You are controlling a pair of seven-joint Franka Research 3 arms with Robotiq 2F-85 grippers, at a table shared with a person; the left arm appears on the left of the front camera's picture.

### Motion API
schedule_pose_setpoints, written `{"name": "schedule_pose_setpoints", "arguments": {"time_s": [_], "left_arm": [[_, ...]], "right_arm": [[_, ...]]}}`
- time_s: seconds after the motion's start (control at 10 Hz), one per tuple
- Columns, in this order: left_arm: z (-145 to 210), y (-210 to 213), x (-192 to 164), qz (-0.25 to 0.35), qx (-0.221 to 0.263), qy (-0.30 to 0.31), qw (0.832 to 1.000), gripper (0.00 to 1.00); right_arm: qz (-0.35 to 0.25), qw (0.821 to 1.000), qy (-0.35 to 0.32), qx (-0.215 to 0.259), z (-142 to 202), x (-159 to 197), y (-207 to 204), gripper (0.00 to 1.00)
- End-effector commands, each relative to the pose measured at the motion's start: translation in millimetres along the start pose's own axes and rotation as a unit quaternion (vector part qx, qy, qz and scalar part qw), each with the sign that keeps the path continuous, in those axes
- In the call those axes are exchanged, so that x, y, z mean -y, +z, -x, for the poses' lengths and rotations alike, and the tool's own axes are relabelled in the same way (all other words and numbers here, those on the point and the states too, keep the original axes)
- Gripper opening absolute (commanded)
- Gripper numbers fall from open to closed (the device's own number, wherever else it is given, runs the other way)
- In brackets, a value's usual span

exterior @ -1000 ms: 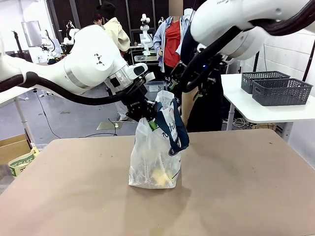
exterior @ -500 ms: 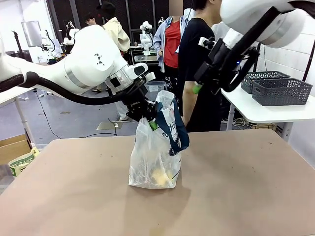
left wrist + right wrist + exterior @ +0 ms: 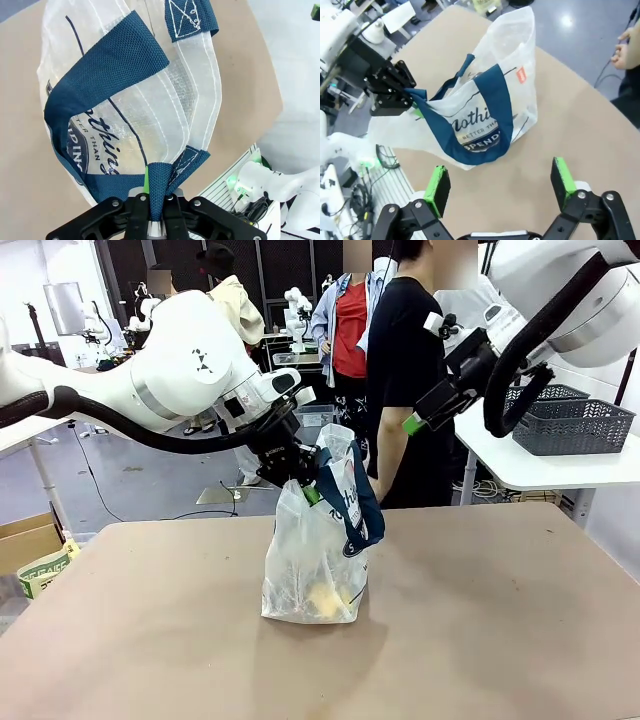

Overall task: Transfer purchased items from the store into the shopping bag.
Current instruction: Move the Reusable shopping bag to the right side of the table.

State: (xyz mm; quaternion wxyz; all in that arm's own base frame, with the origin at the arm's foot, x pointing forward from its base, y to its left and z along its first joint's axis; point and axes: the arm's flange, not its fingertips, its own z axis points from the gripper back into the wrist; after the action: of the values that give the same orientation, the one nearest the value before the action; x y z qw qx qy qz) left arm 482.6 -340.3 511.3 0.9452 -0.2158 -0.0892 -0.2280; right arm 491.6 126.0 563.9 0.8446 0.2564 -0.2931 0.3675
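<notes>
On the brown surface (image 3: pixel 480 620), near its middle, stands the translucent frosted-clear plastic shopping bag with navy blue strap handles and navy script lettering (image 3: pixel 315 550). Its mouth is pulled upward on one side: the left gripper (image 3: pixel 300 476) has its black fingers pressed together on one navy strap handle (image 3: pixel 156 192), pinching the webbing flat between them, as the left wrist view shows from directly above the bag. The other handle loops loosely over the bag's printed face. Through the frosted wall, at the bag's bottom, a roundish pale yellow item (image 3: pixel 325 600) lies inside; what else is with it is hard to make out. The right gripper (image 3: pixel 425 418) hangs in the air well above and to the right of the bag, its green-padded fingers spread wide with nothing between them. Beyond the far edge a person in a black shirt (image 3: pixel 405 350) stands beside a white side table carrying two dark grey lattice-mesh plastic baskets (image 3: pixel 572 426).
</notes>
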Motion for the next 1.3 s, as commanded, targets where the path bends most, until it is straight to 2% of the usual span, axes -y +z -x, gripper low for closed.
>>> {"name": "schedule_pose_setpoints", "arguments": {"time_s": [0.0,0.1,0.7,1.2], "left_arm": [[0,0,-1,0.0,0.0,0.001,1.0,0.0],[0,0,-1,0.0,0.0,0.001,1.0,0.0],[0,0,0,0.0,0.0,0.0,1.0,0.0],[-53,49,-14,-0.109,0.002,0.02,0.994,0.0]], "right_arm": [[0.008,1.0,0.004,0.015,-5,9,0,1.0],[0.0,1.0,0.0,0.0,0,0,0,1.0],[0.0,1.0,0.0,0.0,0,0,0,1.0],[0.0,1.0,0.0,0.0,0,0,0,1.0]]}}
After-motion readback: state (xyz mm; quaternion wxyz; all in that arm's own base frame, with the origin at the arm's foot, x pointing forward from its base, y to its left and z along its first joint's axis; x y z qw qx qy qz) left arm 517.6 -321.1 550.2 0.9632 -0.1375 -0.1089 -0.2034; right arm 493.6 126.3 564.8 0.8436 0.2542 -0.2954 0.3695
